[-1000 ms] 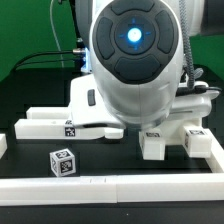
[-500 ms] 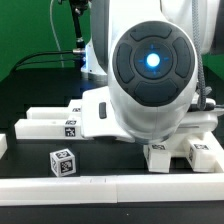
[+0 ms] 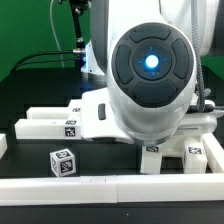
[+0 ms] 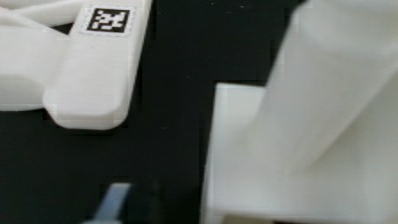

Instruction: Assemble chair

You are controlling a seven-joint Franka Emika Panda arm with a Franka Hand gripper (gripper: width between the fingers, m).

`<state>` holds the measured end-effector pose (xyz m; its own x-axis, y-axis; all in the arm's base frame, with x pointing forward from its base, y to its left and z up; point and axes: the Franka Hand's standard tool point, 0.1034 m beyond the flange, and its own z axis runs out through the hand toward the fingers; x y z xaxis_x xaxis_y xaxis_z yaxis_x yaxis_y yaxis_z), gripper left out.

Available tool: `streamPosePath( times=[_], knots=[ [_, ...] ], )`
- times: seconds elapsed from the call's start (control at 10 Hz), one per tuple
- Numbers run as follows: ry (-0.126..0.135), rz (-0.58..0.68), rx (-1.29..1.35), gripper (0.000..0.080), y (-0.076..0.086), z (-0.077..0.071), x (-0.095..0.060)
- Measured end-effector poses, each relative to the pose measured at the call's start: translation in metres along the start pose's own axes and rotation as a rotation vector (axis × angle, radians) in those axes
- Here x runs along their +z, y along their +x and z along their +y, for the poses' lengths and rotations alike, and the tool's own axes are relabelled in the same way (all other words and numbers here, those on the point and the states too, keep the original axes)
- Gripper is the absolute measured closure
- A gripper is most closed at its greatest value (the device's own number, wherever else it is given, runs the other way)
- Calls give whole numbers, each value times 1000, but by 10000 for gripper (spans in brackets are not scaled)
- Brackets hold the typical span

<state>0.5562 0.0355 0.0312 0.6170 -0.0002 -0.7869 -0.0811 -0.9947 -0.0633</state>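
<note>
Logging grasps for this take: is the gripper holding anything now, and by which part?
Cannot be told. The arm hides the gripper in the exterior view; the wrist view shows only white chair pieces close up, no grip visible.

Arm (image 3: pixel 150 135): glossy white shell, dark grey round cap (image 3: pixel 125 70) w/ a glowing blue dot in the middle. Table (image 3: pixel 30 100): black. Backdrop (image 3: pixel 25 30): green. Front rail (image 3: pixel 100 186): white. Chair pcs all matte white: long slab (image 3: pixel 40 125) w/ one b&w square tag, small cube pc (image 3: pixel 63 161) w/ b&w tags on its faces. Claw finger (image 4: pixel 116 200): pale blue-grey. Near it a plain white block (image 4: pixel 302 130), no pattern; further off a rounded pc (image 4: pixel 89 80), white w/ a b&w pixel-pattern tag.
</note>
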Motion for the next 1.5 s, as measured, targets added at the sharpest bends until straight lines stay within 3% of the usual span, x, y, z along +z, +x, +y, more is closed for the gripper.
streamPosePath(
  times=[0.2,0.3,0.4,0.7,0.9,1.0,1.2,1.3,1.5],
  knots=[
    [3,21,-13,192,1,3,-8],
    [6,46,-22,192,3,5,-16],
    [5,151,-44,155,12,4,-34],
    [-2,451,-131,151,4,16,-71],
    [-11,558,-134,151,1,18,-67],
    [-20,653,-131,151,10,20,-76],
    [-37,814,-112,151,9,29,-76],
    [-29,893,-71,151,6,45,-76],
    [41,903,107,151,-9,53,-62]
  ],
)
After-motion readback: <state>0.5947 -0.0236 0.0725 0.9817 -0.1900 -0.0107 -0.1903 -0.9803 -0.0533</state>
